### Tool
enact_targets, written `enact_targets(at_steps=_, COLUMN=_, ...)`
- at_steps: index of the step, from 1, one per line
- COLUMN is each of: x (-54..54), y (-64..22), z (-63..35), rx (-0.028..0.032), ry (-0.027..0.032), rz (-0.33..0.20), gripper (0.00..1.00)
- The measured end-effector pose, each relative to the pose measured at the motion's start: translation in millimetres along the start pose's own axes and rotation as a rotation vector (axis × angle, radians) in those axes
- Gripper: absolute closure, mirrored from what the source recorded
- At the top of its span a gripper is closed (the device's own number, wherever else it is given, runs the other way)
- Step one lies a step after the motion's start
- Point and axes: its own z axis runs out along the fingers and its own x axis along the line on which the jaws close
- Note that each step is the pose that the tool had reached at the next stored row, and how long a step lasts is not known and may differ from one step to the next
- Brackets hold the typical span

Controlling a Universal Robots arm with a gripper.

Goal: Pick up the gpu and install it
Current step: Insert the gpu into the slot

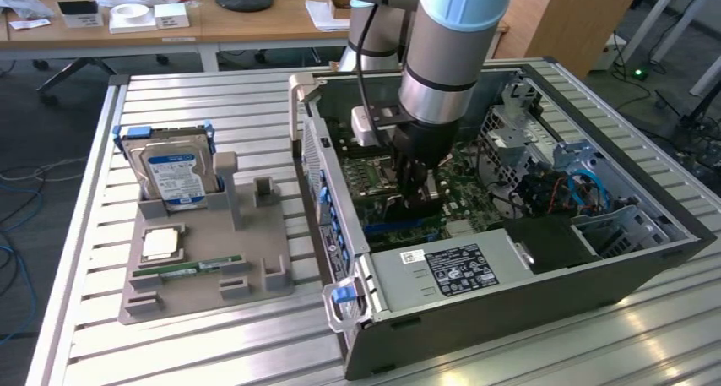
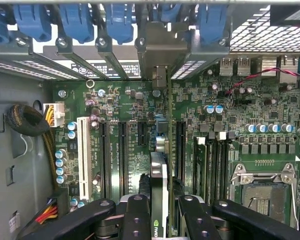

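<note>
An open computer case (image 1: 529, 259) sits on a slatted metal desk (image 1: 203, 335) in an office. The pincer (image 2: 159, 210), lowered inside above the motherboard (image 2: 140, 125), grips the gpu (image 2: 160, 185) edge-on. A parts holder (image 1: 203, 268) with a hard drive (image 1: 175, 175) stands well apart outside the case.

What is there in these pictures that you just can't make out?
- Exterior view: the gpu is behind the gripper and arm.
- Wrist view: the gpu is edge-on; whether it is seated in the motherboard slot is unclear.
- Exterior view: the hard drive label text is too small.
</note>
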Motion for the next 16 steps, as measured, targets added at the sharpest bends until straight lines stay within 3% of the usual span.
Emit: enact_targets(at_steps=16, x=0.0, y=0.3, z=3.0, rx=0.0004, ry=0.0000, rz=0.012, gripper=0.73)
